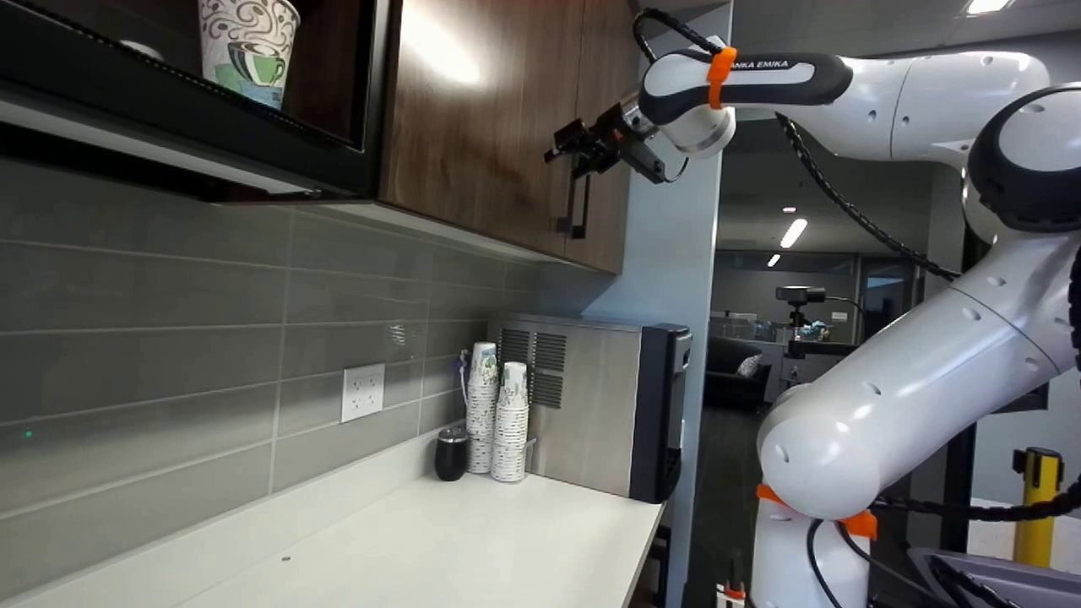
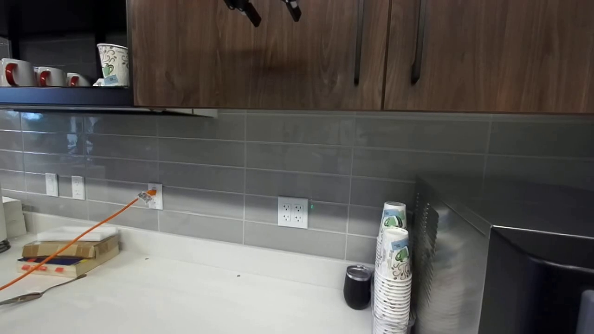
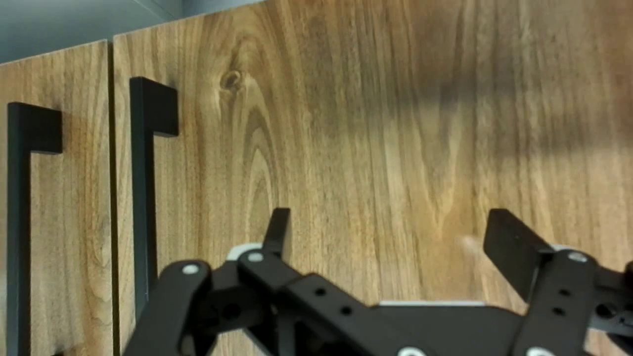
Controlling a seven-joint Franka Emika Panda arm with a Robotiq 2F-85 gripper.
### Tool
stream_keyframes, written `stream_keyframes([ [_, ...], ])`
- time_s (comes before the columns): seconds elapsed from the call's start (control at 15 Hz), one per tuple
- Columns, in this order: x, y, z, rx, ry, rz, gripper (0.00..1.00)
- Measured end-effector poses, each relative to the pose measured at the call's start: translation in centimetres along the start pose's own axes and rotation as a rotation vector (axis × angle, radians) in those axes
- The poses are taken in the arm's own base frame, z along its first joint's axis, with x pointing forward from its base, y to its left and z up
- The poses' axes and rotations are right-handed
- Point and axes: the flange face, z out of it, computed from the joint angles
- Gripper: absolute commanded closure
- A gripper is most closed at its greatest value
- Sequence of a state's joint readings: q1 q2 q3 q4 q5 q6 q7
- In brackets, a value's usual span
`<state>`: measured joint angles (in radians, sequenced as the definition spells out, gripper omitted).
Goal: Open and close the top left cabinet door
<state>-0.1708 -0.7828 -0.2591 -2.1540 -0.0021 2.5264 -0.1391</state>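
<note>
Hanging side by side above the desk (image 2: 209,297): the top left cabinet door (image 2: 297,69) and a neighbour door (image 2: 501,60), both dark wood grain, 2 in all. In an exterior view the top left cabinet door sits between the neighbour door and a black-framed shelf unit (image 2: 65,96). Faces flush; the top left cabinet door is closed. Vertical black bars, 2: the top left cabinet door's handle (image 2: 358,46) and, near it, the neighbour's bar (image 2: 419,41).

1 gripper (image 3: 389,222) on 1 white arm (image 1: 912,388). Its 2 fingers (image 3: 512,249) stand wide apart, wood grain showing between them in the wrist view. Position: in front of the top left cabinet door, fingers clear of the handle. Whether the fingertips touch the door: cannot tell.

Shelf unit: 1 patterned paper cup (image 2: 113,65), visible in both exterior views; 3 mugs (image 2: 55,76) with red handles, in a row to its left in an exterior view.

On the desk: 2 stacks of paper cups (image 1: 507,426), standing together, number in each not readable; 1 black tumbler (image 1: 452,456) just beside them; 1 steel-sided machine (image 1: 583,414) on their other side. Toward the left end, in an exterior view: 1 low pile (image 2: 83,250), pieces hard to count. 1 orange cord (image 2: 111,215) passes in front of it and ends plugged into 1 of 4 wall plates (image 2: 78,188). Rightmost plate: 4 sockets (image 2: 286,207).
</note>
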Motion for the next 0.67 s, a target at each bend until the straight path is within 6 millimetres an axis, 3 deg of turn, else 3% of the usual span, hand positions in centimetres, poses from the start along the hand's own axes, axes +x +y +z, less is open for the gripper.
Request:
stream_keyframes([
  [0.27,-2.1,-1.0,-1.4,-0.025,-0.081,-0.040,0.00],
  [0.67,-5.1,-1.8,-1.2,-0.023,-0.180,-0.067,0.00],
])
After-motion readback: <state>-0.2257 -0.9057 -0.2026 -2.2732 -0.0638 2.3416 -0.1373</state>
